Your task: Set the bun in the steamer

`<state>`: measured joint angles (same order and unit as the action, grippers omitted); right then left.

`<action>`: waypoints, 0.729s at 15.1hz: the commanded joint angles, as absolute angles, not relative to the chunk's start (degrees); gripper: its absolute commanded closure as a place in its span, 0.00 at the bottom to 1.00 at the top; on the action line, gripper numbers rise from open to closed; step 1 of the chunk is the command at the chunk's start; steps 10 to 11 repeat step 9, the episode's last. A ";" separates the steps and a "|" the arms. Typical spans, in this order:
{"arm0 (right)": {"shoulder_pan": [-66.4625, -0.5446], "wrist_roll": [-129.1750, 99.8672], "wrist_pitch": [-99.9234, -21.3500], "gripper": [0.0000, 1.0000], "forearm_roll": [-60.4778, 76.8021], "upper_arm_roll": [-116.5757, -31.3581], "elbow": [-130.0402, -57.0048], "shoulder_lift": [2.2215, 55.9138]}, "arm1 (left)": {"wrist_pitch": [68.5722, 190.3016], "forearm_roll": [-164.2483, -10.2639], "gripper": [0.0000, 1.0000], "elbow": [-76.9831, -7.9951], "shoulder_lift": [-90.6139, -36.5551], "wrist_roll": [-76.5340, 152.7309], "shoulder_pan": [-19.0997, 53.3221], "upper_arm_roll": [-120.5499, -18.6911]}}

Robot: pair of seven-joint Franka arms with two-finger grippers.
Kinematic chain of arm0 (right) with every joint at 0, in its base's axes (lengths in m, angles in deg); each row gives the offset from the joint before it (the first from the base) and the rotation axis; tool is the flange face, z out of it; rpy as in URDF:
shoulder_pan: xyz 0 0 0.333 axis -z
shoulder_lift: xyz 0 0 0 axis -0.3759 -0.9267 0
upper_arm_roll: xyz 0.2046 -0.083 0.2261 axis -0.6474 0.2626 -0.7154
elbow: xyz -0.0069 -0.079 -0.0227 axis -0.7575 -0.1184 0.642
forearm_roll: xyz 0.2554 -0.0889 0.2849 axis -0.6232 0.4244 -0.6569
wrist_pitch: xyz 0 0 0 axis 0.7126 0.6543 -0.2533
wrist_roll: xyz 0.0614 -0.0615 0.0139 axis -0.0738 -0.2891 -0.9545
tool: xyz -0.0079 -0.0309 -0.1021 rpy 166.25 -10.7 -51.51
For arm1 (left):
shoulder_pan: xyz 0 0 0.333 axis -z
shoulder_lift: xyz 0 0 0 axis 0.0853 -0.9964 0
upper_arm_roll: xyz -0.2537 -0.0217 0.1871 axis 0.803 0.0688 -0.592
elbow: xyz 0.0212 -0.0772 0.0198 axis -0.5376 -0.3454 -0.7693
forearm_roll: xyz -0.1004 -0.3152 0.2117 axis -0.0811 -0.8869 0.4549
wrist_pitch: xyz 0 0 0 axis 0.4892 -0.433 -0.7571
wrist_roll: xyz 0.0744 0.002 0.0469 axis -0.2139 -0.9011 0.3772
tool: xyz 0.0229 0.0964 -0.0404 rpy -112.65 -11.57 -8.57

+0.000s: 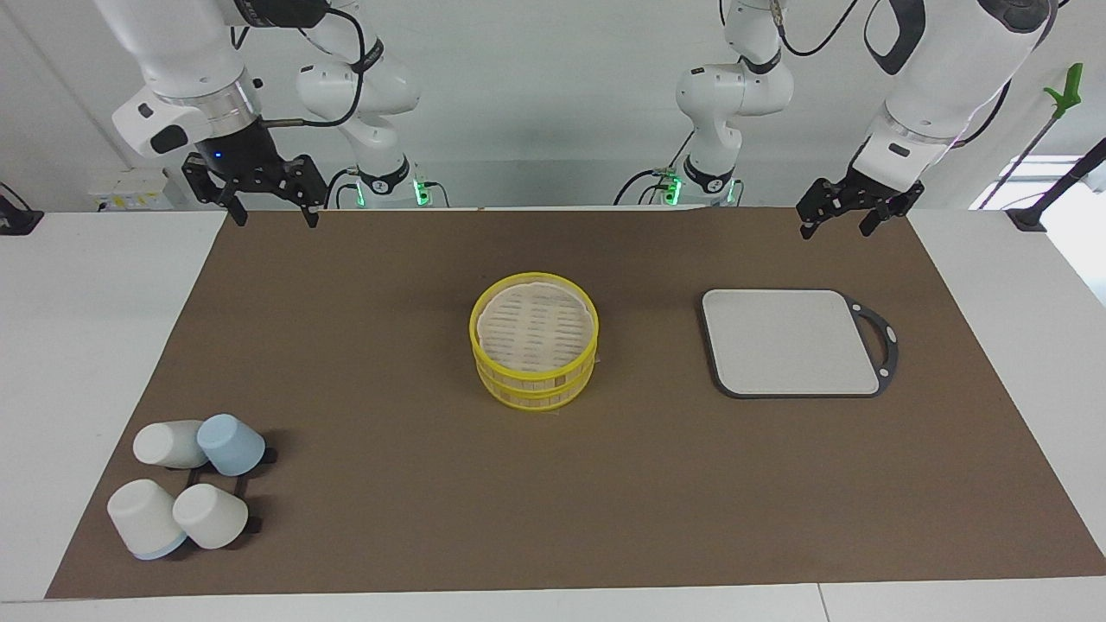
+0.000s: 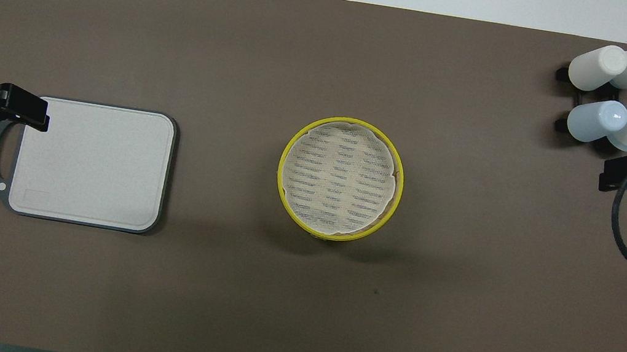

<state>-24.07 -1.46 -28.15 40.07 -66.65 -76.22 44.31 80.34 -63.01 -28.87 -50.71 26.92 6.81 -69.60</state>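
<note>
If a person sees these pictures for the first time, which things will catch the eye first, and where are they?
The bright yellow steamer stands out first, in the middle of the brown mat, with a pale cloth-like liner lying across its top. Next come the grey board toward the left arm's end and the cluster of white and blue cups toward the right arm's end, farther from the robots. No bun is visible anywhere.

A matt brown mat [image 1: 553, 484], perhaps paper or felt, covers the smooth white table [image 1: 95, 294]. The steamer [image 1: 534, 382] shows glossy yellow rims, tan wood-like sides and a pale woven cloth liner [image 2: 340, 180]. The cutting board [image 1: 791, 341] looks matt plastic; the cups [image 1: 186, 484] smooth.
</note>
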 commanded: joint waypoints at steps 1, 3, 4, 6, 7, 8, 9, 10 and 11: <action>-24.01 -2.79 -28.64 0.00 39.02 -65.19 -76.34 44.23 | 80.70 -62.38 0.00 -27.95 -51.24 26.26 7.00 -69.92; -24.01 -2.79 -28.91 0.00 39.28 -65.10 -76.43 44.15 | 80.70 -62.38 0.00 -27.95 -51.24 26.26 7.00 -69.92; -24.01 -2.79 -29.08 0.00 39.37 -65.10 -76.43 44.15 | 80.70 -62.38 0.00 -27.95 -51.24 26.26 7.00 -69.92; -24.01 -2.79 -29.26 0.00 39.45 -65.10 -76.69 44.23 | 80.70 -62.38 0.00 -27.95 -51.24 26.26 7.00 -69.92; -24.01 -2.79 -29.26 0.00 39.45 -65.10 -76.69 44.23 | 80.79 -62.38 0.00 -27.95 -51.24 26.26 7.00 -69.92; -24.01 -2.79 -29.26 0.00 39.54 -65.10 -76.69 44.23 | 80.70 -62.38 0.00 -27.95 -51.24 26.26 7.00 -69.92; -23.93 -2.79 -29.26 0.00 39.54 -65.10 -76.69 44.23 | 80.70 -62.38 0.00 -27.95 -51.24 26.26 7.00 -69.92; -23.93 -2.79 -29.26 0.00 39.54 -65.10 -76.69 44.23 | 80.70 -62.38 0.00 -27.95 -51.24 26.26 7.00 -69.92; -23.93 -2.79 -29.26 0.00 39.54 -65.10 -76.69 44.23 | 80.70 -62.38 0.00 -27.95 -51.24 26.26 7.00 -69.92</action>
